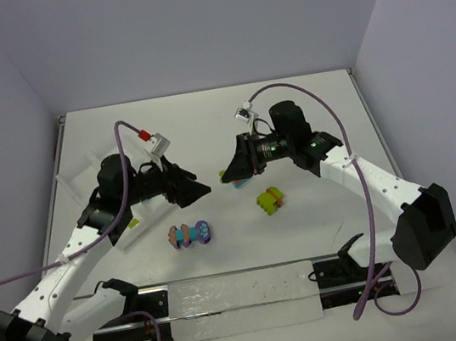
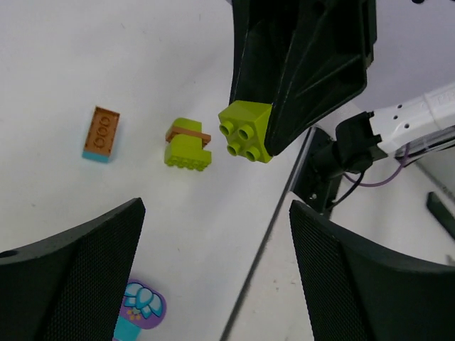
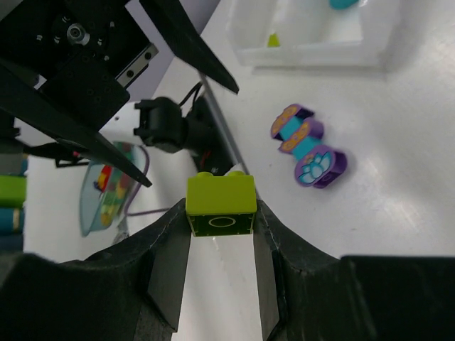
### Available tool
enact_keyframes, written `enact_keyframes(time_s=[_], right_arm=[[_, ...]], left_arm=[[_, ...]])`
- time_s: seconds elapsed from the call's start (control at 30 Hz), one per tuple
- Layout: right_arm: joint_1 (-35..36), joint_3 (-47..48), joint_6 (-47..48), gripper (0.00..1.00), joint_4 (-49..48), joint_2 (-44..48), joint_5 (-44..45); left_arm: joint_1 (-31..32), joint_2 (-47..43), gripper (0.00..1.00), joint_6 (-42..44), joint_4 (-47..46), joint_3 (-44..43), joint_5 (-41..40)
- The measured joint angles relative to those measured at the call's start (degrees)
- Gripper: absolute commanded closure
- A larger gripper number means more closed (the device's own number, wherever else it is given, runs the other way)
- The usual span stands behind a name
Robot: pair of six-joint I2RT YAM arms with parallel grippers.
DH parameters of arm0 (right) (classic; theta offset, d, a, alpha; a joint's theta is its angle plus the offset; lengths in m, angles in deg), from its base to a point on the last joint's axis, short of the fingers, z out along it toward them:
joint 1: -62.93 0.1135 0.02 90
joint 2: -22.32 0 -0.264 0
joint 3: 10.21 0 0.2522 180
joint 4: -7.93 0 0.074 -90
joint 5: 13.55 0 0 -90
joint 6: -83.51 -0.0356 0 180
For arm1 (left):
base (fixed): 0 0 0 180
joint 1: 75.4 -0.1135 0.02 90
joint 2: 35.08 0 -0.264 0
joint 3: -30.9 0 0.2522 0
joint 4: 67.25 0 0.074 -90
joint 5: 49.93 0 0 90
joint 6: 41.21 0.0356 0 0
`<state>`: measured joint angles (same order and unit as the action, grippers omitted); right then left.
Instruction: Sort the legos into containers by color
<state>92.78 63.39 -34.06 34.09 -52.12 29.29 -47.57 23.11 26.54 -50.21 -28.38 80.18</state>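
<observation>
My right gripper is shut on a lime green brick, held above the table; the brick also shows in the left wrist view. My left gripper is open and empty, its tips close to the right gripper's and facing them. A purple, turquoise and orange cluster lies on the table below them. A lime and orange-brown cluster lies to its right. An orange-brown brick on turquoise lies nearby. The white tray sits under the left arm and holds a turquoise piece and a lime piece.
A white strip on a metal rail runs along the near edge between the arm bases. Purple cables arc over both arms. Walls close in the table at the back and sides.
</observation>
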Motion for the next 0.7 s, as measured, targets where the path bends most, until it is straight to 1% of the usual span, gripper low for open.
enact_keyframes(time_s=[0.13,0.33,0.57,0.7], right_arm=[[0.00,0.60,-0.07,0.93,2.31,-0.21,-3.88],[0.00,0.87,-2.47,0.92,2.27,-1.14,-7.72],[0.00,0.87,-9.22,0.91,-1.87,-1.88,-9.83],[0.01,0.81,-13.02,0.91,-5.03,-1.92,-10.89]], left_arm=[[1.38,-5.67,0.10,3.80,-1.64,2.98,-2.21],[4.05,-7.53,0.10,8.78,-4.54,4.21,-5.98],[10.98,-9.86,0.09,15.64,-7.36,8.02,-11.78],[12.84,-10.30,0.08,19.46,-7.76,8.26,-13.47]])
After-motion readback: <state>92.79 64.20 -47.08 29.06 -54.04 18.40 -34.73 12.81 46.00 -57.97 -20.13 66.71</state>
